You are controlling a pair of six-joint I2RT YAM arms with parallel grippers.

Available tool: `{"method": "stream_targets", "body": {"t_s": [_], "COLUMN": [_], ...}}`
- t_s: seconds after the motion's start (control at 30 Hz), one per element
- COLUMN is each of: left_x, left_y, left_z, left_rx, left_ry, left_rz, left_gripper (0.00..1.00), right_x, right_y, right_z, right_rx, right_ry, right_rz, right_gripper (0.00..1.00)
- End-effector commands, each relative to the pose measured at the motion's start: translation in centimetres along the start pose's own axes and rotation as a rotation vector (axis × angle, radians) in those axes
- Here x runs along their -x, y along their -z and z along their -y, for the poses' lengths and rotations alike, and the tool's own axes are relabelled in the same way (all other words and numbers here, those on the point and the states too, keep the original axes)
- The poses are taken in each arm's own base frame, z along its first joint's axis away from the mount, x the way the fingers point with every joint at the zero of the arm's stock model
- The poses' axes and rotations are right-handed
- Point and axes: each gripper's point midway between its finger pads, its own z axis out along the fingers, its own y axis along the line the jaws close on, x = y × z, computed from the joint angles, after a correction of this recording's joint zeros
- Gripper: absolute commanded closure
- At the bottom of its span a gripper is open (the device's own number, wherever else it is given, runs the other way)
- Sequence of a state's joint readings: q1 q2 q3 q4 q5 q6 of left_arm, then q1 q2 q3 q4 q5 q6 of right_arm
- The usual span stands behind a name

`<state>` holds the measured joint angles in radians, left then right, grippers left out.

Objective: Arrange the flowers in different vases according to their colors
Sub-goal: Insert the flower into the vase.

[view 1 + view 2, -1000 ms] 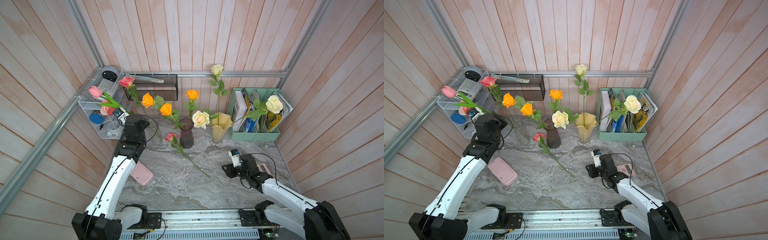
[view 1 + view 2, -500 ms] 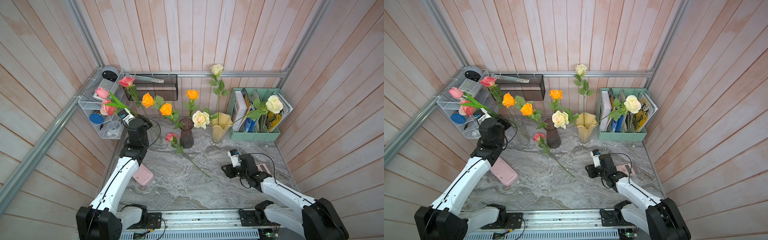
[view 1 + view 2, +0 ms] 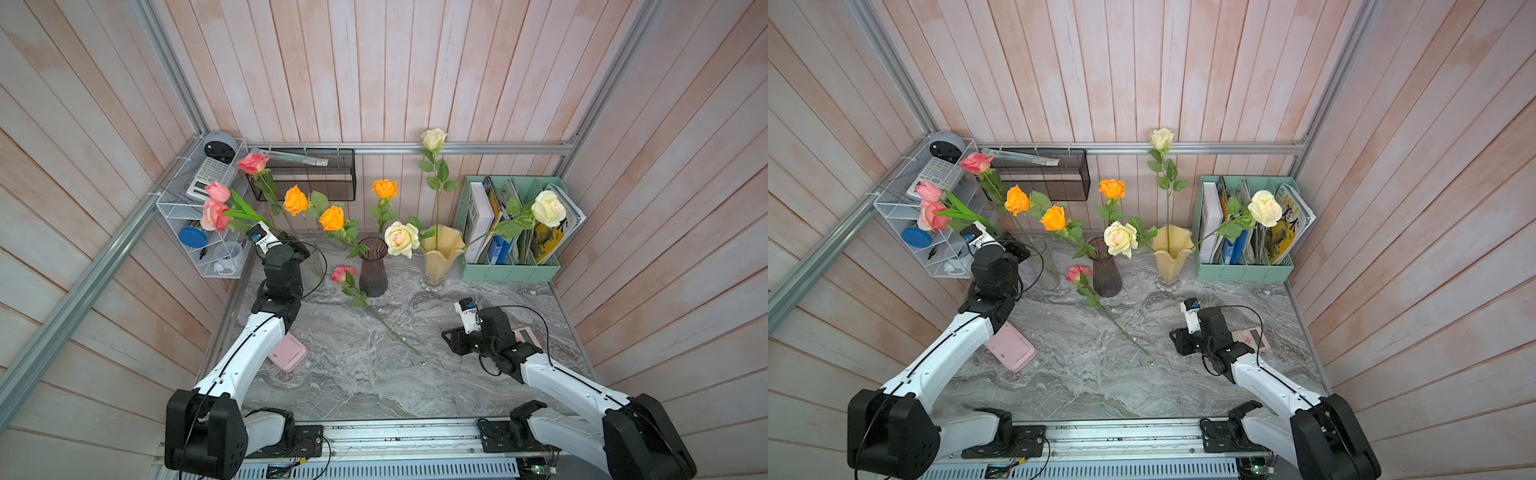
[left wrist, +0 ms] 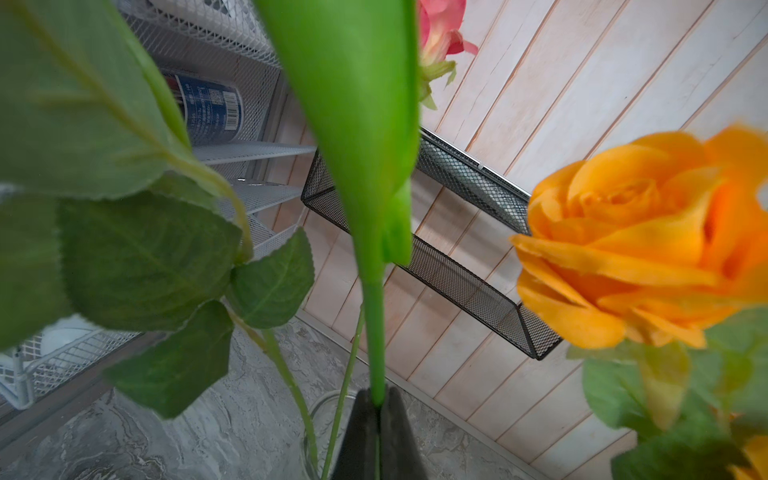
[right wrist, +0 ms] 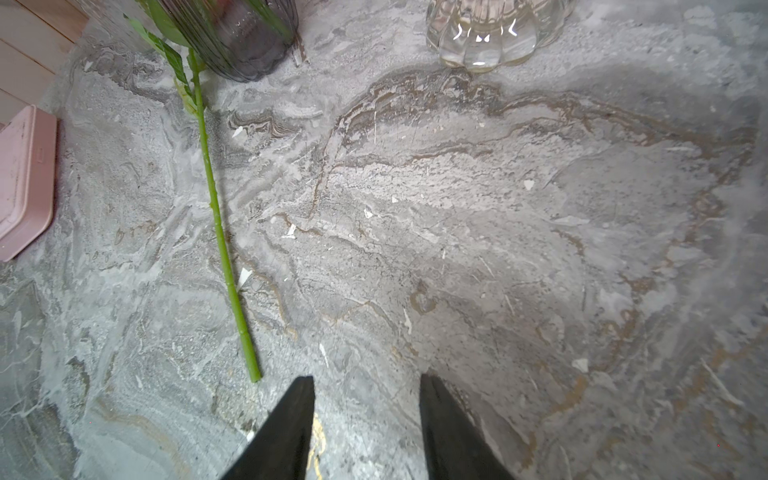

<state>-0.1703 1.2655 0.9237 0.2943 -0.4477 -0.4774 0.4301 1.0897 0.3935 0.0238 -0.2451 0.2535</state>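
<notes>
Over clear vase's rim (image 4: 316, 414), left fingers (image 4: 357, 440) clamp a stem (image 4: 376, 332); right fingers (image 5: 286, 424) gape empty.

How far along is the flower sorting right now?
Done: three orange roses stand in the purple vase, three cream roses in the yellow vase. In hand: the left claw is shut on a pink flower's green stem at the clear vase, which holds two stems. Left: one pink rose lies on the table, near the open right claw.
</notes>
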Motion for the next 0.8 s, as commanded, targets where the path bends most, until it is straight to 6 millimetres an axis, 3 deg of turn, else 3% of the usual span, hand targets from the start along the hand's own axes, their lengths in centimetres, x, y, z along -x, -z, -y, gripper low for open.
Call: {"method": "stream_targets", "body": {"t_s": [0.0,0.7,0.73,0.77], "left_x": [0.3,-4.7,-4.8,-5.1], "left_y": [-0.2,-1.6,-1.6,-1.6], "left_z": [0.0,-0.3,-0.2,-0.1], "left_rx": [-0.012,-0.012,-0.015,-0.014], "left_ry": [-0.02,-0.132,-0.136,-0.143], "left_rz": [0.053,0.01,0.004,-0.009], "left_gripper": [1.0,1.0,0.96,0.84], "right_x": [1.1,0.8,0.8,0.8], "right_y": [0.1,0.0,0.0,0.0], "right_z": [-0.7,-1.1,-1.1,-1.2], "right_rx": [0.031,0.053,0.054,0.058], "right_ry": [0.019,0.02,0.021,0.021], "right_rz": [0.019,-0.004,-0.005,-0.004], "right_gripper": [0.52,0.53,0.53,0.53]}}
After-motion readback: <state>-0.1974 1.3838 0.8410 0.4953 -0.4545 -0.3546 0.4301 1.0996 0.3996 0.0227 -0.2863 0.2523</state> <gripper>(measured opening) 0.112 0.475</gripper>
